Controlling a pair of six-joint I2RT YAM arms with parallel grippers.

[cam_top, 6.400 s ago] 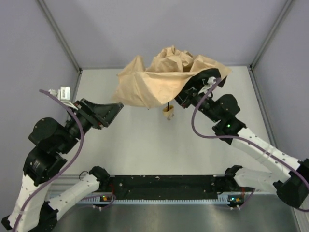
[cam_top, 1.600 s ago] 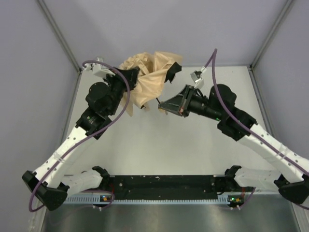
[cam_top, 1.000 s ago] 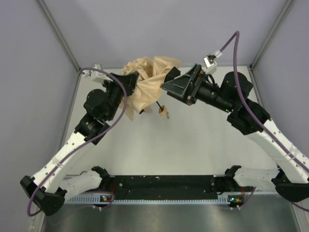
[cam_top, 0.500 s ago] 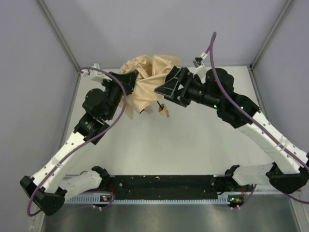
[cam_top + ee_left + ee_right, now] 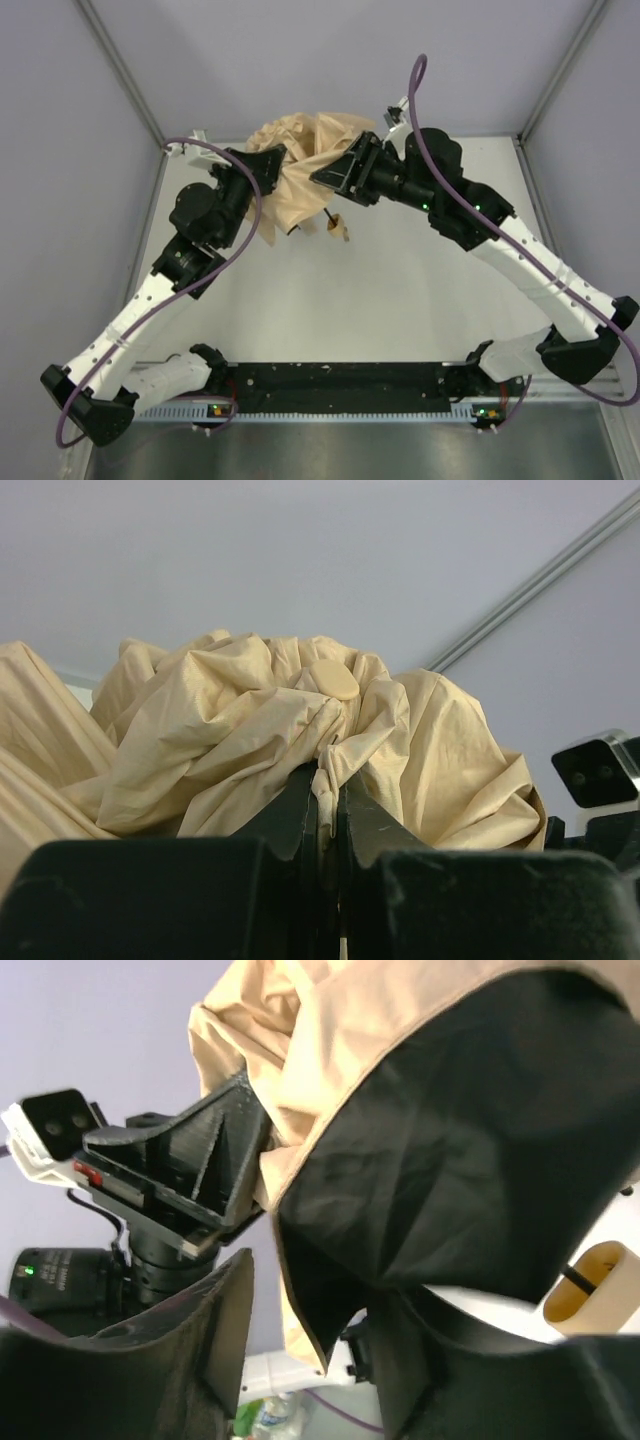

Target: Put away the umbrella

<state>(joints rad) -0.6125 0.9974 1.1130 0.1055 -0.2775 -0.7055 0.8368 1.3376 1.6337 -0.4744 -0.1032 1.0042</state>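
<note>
Umbrella (image 5: 312,178), soft, light, bunched above the tabletop's (image 5: 400,300) far edge; left pincer (image 5: 328,780) clamped on a fabric fold; right pincer (image 5: 320,1330) agape astride the hem; stiff handle (image 5: 338,226) likely grips firmest.

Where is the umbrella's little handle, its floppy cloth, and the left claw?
umbrella handle (image 5: 604,1285): right wrist view, on its rounded tan side.
umbrella cloth (image 5: 240,745): left wrist view, on a crumpled beige fold.
left claw (image 5: 328,780): left wrist view, between its fingertips, which pinch the cloth.
</note>
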